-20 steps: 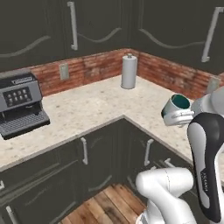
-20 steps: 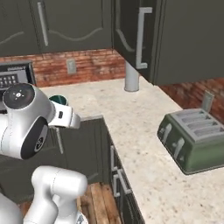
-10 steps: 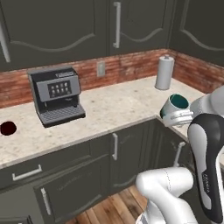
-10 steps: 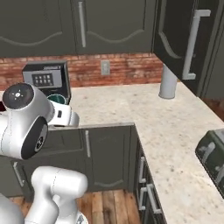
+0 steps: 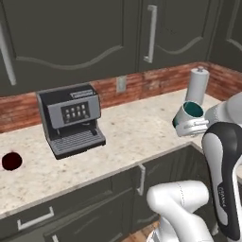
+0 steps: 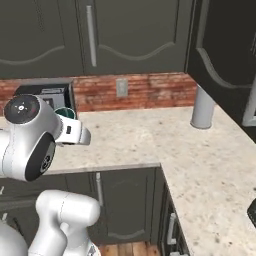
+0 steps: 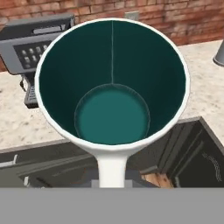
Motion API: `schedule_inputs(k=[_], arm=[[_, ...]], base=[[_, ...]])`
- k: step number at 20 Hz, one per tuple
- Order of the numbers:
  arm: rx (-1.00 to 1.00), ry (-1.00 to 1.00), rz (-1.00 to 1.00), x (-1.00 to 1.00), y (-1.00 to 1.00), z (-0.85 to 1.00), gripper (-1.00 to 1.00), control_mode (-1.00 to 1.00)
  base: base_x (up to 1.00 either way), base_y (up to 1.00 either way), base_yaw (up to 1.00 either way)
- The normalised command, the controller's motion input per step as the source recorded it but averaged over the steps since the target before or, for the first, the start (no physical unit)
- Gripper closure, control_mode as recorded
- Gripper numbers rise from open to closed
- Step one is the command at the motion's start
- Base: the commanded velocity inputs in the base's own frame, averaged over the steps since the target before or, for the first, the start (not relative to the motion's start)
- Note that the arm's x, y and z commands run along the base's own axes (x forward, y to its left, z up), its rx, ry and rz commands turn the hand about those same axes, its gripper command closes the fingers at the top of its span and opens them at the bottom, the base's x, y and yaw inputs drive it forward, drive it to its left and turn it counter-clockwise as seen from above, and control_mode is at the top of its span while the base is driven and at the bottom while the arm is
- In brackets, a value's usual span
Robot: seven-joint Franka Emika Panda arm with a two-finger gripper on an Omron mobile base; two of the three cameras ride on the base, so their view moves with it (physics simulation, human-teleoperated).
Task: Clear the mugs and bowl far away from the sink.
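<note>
Fingers (image 7: 111, 181) closed, apparently on white mug (image 7: 112, 83) handle; tips hidden.

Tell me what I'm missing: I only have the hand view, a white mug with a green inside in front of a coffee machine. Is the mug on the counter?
Observer: No. The white mug is held up in the air by the hand, at the counter's front edge.
Operator: Any other mug around?
Observer: No, but a dark red bowl stands on the counter, left of the coffee machine.
Operator: Anything to the right?
Observer: A paper towel roll stands upright by the brick wall.
</note>
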Motion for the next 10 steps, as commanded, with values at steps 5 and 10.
schedule_inputs(k=[5, 10], arm=[[0.0, 0.0, 0.0, 0.0, 0.0, 0.0, 1.0, 1.0], [0.0, 0.0, 0.0, 0.0, 0.0, 0.0, 1.0, 1.0]], base=[[0.95, 0.03, -0.01], [1.0, 0.02, -0.18]])
